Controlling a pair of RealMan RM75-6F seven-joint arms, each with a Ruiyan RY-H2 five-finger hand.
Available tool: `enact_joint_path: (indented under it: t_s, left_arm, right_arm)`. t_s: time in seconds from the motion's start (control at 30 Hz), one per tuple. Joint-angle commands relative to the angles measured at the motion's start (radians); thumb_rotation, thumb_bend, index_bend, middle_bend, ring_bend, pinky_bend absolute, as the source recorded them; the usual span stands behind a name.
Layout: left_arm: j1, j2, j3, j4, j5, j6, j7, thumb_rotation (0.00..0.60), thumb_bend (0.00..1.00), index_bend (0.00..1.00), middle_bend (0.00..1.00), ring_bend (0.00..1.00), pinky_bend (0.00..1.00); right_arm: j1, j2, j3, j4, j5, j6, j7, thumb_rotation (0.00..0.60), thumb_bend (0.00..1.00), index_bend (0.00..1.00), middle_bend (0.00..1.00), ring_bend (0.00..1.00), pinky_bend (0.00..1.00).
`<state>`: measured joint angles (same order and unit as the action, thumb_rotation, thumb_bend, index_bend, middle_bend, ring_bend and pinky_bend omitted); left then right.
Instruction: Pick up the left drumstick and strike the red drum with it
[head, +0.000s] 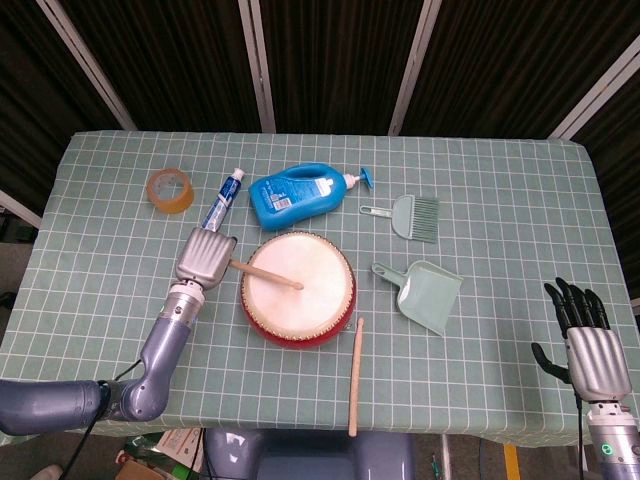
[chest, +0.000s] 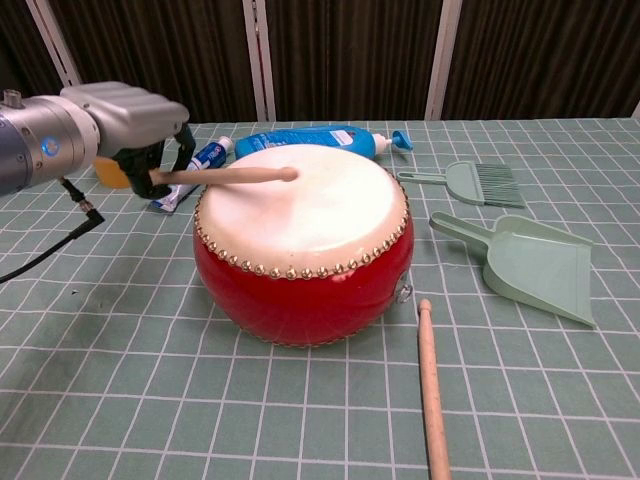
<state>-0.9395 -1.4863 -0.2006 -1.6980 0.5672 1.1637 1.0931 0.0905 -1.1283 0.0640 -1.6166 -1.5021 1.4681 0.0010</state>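
while held: the left hand (head: 205, 257) grips the stick (head: 266, 274) at its butt end, fingers (chest: 150, 172) curled round it, just left of the drum (head: 298, 288).
stick: it reaches from the hand rightward over the drum's white skin; in the chest view its rounded tip (chest: 288, 174) sits low above the skin, and whether it touches cannot be told.
drum: red body, white skin, studs round the rim, standing upright on the worktop (head: 500, 180).
right hand: at the near right edge of the worktop, well apart from the drum (head: 585, 340); fingers straight and slightly spread, holding nothing.
second stick: lying on the worktop just right of the drum's near side (head: 355, 376), running toward the near edge.
dustpan: right of the drum (head: 428, 295), handle pointing toward it.
brush (head: 408, 215): beyond the dustpan, right of and behind the drum.
bottle: blue, lying on its side just behind the drum (head: 297, 193).
tube: behind the drum to the left (head: 222, 201), just beyond the left hand.
tape: roll further left of the tube (head: 170, 190), well apart from the drum.
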Motion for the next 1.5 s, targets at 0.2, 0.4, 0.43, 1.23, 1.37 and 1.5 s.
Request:
enact_joint_path:
  t_s: [0.2, 0.4, 0.43, 1.23, 1.37, 1.5]
  left_arm:
    - [0.014, 0.049, -0.104, -0.122, 0.183, 0.078, -0.267, 0.600, 0.64, 0.76, 1.00, 1.00, 0.99]
    - [0.032, 0.101, -0.158, -0.218, 0.244, 0.137, -0.328, 0.600, 0.64, 0.76, 1.00, 1.00, 0.99]
    - [0.033, 0.108, -0.168, -0.229, 0.247, 0.145, -0.333, 0.600, 0.64, 0.76, 1.00, 1.00, 0.99]
    - [0.078, 0.014, 0.070, -0.056, 0.116, 0.076, -0.209, 0.600, 0.64, 0.76, 1.00, 1.00, 0.99]
    - [0.020, 0.040, 0.091, -0.093, -0.129, 0.083, 0.028, 0.600, 0.63, 0.76, 1.00, 1.00, 0.99]
    - [0.011, 0.080, -0.002, -0.172, -0.101, 0.127, -0.043, 0.600, 0.63, 0.76, 1.00, 1.00, 0.99]
  right_arm:
    - [-0.002, -0.001, 0.000, -0.001, 0.001, 0.004, -0.006, 0.600, 0.35, 0.00, 0.00, 0.00, 0.00]
    - [-0.003, -0.002, -0.001, -0.003, -0.001, 0.004, -0.013, 0.600, 0.35, 0.00, 0.00, 0.00, 0.00]
    - [-0.003, -0.002, -0.001, -0.003, -0.001, 0.005, -0.013, 0.600, 0.35, 0.00, 0.00, 0.00, 0.00]
    - [0.003, -0.001, -0.002, -0.007, 0.004, -0.011, -0.012, 0.600, 0.35, 0.00, 0.00, 0.00, 0.00]
    - [0.003, 0.001, -0.002, -0.009, 0.008, -0.014, -0.008, 0.600, 0.35, 0.00, 0.00, 0.00, 0.00]
    - [0.002, 0.001, -0.002, -0.009, 0.004, -0.010, -0.009, 0.600, 0.35, 0.00, 0.00, 0.00, 0.00]
